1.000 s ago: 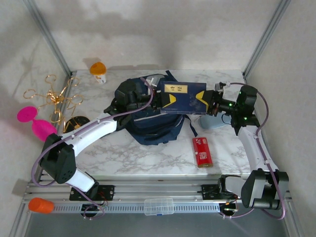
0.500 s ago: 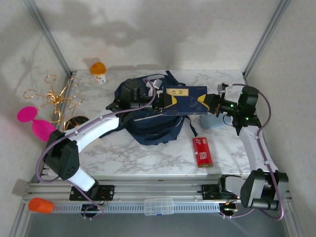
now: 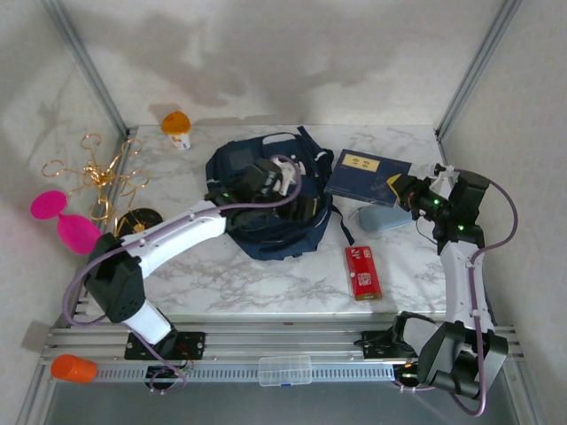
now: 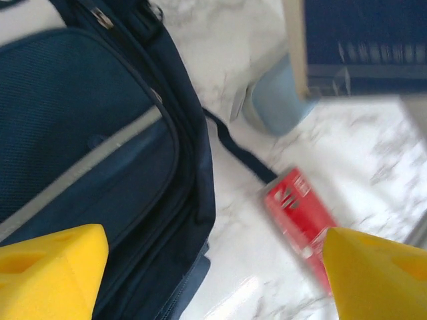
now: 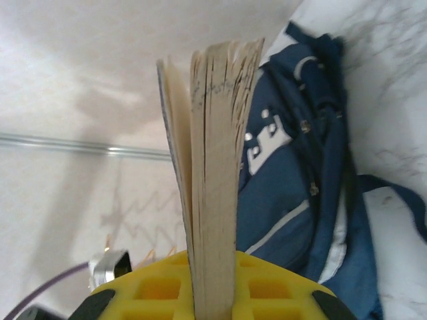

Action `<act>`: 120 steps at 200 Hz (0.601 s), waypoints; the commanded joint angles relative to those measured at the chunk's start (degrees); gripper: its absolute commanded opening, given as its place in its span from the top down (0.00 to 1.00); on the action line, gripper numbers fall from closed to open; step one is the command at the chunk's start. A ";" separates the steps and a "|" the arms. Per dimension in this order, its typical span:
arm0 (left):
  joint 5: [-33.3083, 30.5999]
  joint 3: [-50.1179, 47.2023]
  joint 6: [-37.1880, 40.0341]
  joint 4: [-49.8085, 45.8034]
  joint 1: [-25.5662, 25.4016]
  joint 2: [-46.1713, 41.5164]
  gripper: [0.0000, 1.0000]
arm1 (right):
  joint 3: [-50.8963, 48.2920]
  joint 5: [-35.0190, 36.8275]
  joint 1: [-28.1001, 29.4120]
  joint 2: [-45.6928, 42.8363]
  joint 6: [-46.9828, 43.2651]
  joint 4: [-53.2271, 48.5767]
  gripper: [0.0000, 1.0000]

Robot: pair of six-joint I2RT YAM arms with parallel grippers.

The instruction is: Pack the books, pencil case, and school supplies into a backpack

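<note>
The right gripper [image 3: 406, 189] pinches the navy book [image 3: 361, 172] tight, at 3 o'clock from the backpack [image 3: 237, 165]; the left gripper [image 3: 299, 205] is spread wide above the backpack, holding nothing; the pencil case [image 3: 383, 219] lies at the book's 5 o'clock.

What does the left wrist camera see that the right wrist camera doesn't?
Left wrist camera: the red box and the light blue pencil case, with the left claw wide open and holding nothing.

Right wrist camera: the navy book seen edge-on, its pages pinched in the shut right claw, and the pale wall behind it.

Both: the navy backpack, that same book and the marble table.
</note>
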 commanded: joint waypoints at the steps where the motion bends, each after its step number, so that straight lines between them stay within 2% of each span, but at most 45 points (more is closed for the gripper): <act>1: -9.84 1.94 9.97 -7.45 -1.77 4.39 0.16 | 0.51 6.13 -1.36 -1.44 -5.49 -4.98 1.00; 50: -12.11 6.96 15.13 -11.11 -3.75 13.00 0.16 | -2.07 5.35 -5.04 -1.50 -4.85 -3.78 1.00; 72: -12.63 8.50 15.84 -13.62 -4.00 15.40 0.26 | -2.80 4.78 -5.54 -1.14 -5.01 -3.45 1.00; 97: -7.88 6.53 16.26 -13.50 -4.00 15.03 0.37 | -3.18 4.06 -5.76 -0.79 -5.09 -2.86 1.00; 111: -8.98 6.05 16.36 -13.42 -3.93 15.21 0.47 | -3.18 4.51 -5.77 -0.87 -5.69 -2.88 1.00; 120: -10.83 6.35 16.11 -13.60 -3.70 15.58 0.60 | -3.31 4.59 -5.76 -0.74 -5.72 -2.64 1.00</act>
